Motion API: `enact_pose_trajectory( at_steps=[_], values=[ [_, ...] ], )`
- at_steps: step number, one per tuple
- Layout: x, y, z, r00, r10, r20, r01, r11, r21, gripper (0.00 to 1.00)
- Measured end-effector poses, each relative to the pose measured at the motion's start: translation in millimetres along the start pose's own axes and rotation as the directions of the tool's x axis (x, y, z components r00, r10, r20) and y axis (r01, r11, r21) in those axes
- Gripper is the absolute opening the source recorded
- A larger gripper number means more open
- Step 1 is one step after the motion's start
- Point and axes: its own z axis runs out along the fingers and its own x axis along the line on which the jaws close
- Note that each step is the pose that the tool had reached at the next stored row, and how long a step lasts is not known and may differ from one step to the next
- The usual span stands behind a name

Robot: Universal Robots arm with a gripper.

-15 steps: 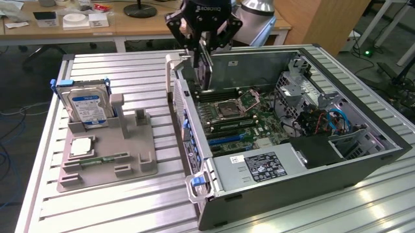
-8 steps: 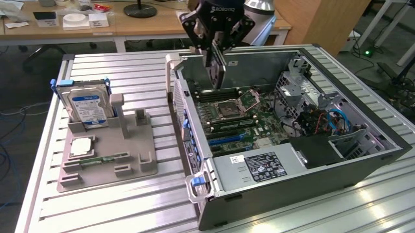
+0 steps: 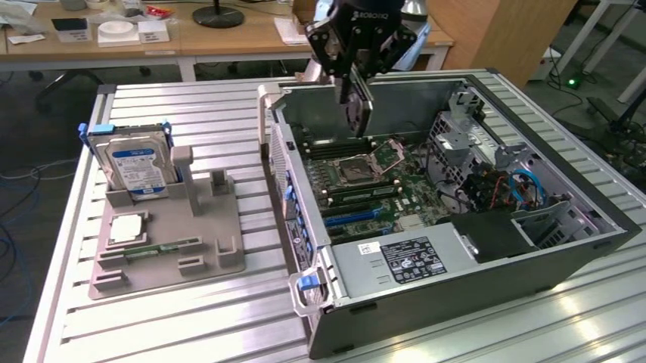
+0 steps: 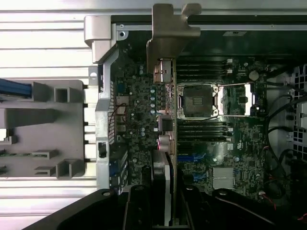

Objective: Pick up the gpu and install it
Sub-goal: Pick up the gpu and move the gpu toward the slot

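Observation:
The gpu (image 3: 356,110) is a thin dark card hanging upright, edge down, with my gripper (image 3: 353,76) shut on its upper edge. It hovers above the motherboard (image 3: 374,185) inside the open computer case (image 3: 565,249), at the case's far end over the area beside the CPU socket (image 3: 365,164). In the wrist view the gpu (image 4: 167,120) appears edge-on, its silver bracket (image 4: 169,33) at the top of the picture, and my gripper (image 4: 163,203) clamps it between two black fingers (image 4: 138,206). Blue expansion slots (image 4: 192,158) lie beside the card's line.
On the exterior view's left, a grey holder tray (image 3: 217,249) carries a hard drive with a blue label (image 3: 136,166), a processor chip (image 3: 126,227) and a green memory stick (image 3: 153,247). A power supply (image 3: 399,261) and cables (image 3: 504,189) fill the case's near and right parts.

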Motion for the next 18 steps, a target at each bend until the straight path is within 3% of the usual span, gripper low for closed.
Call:
enact_pose_trajectory(
  at_steps=[18],
  values=[
    [-45.1, 1.3, 0.8, 0.9998, -0.022, -0.0009, 0.022, 0.9998, 0.0002, 0.28]
  ],
)
